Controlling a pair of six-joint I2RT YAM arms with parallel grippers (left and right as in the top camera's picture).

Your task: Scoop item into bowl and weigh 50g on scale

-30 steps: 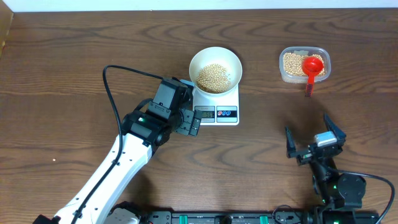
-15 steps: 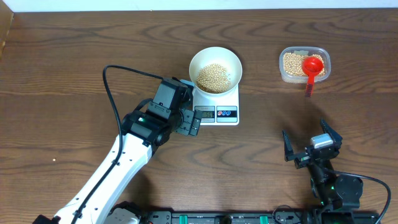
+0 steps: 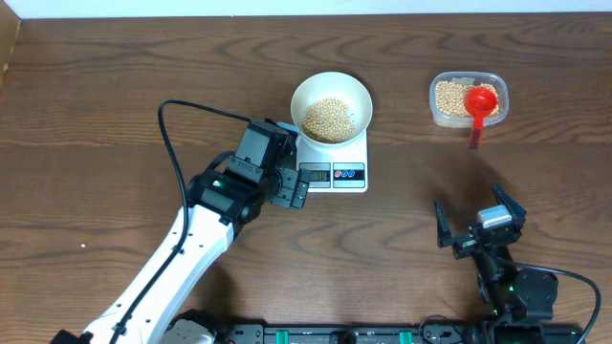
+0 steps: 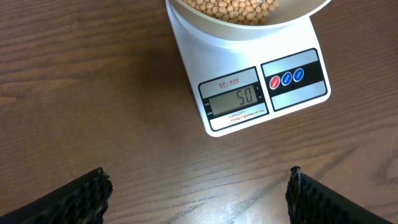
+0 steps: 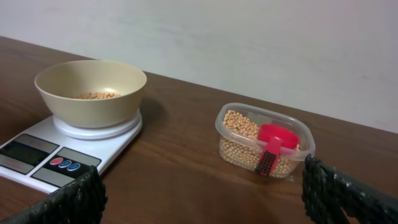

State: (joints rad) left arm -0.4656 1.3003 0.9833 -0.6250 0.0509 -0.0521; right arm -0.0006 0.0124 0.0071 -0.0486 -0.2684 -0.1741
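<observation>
The white bowl (image 3: 331, 103) stands on the white scale (image 3: 335, 162) and holds a heap of tan beans (image 3: 328, 118). In the left wrist view the scale's display (image 4: 234, 97) reads 50, and the bowl's rim (image 4: 249, 18) shows at the top. More beans fill a clear tub (image 3: 468, 99) at the back right, with a red scoop (image 3: 481, 103) resting in it. My left gripper (image 3: 289, 187) is open and empty, just left of the scale's front edge. My right gripper (image 3: 476, 229) is open and empty near the front edge, well in front of the tub (image 5: 264, 140).
The left arm's black cable (image 3: 172, 134) loops over the wooden table (image 3: 115, 115) to the left of the scale. A pale wall (image 5: 249, 37) runs behind the table's far edge.
My right gripper has drawn back a little toward the table's front edge. The left arm, bowl, scale and tub have not moved.
</observation>
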